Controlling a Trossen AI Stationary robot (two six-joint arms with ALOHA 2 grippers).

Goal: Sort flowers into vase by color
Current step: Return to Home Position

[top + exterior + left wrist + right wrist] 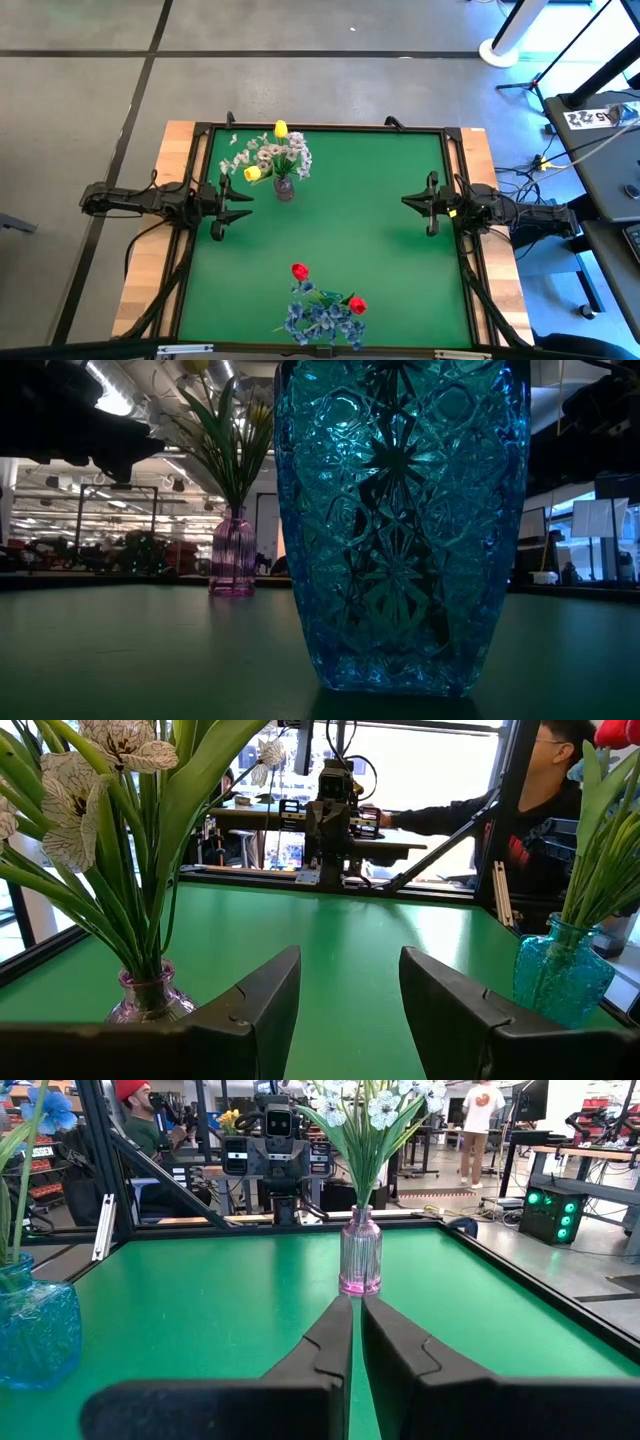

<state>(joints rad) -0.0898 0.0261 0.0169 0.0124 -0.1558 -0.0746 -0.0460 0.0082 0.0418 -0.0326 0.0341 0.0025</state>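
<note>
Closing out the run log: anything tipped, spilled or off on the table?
Nothing stands out. The purple vase and blue vase stand upright, nothing lies loose on the green mat, and the left claw, open, and right claw, shut, sit empty at its sides.

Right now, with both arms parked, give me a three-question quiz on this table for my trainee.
1. True or false: both yellow tulips stand in the purple vase.
2. Which flowers share the blue vase with the blue bunch? A none. B red tulips. C pink roses.
3. Fill in: the left gripper has its fingers ____; the right gripper has its fingers ____.
Key: 1 true. 2 B. 3 open, shut.
</note>
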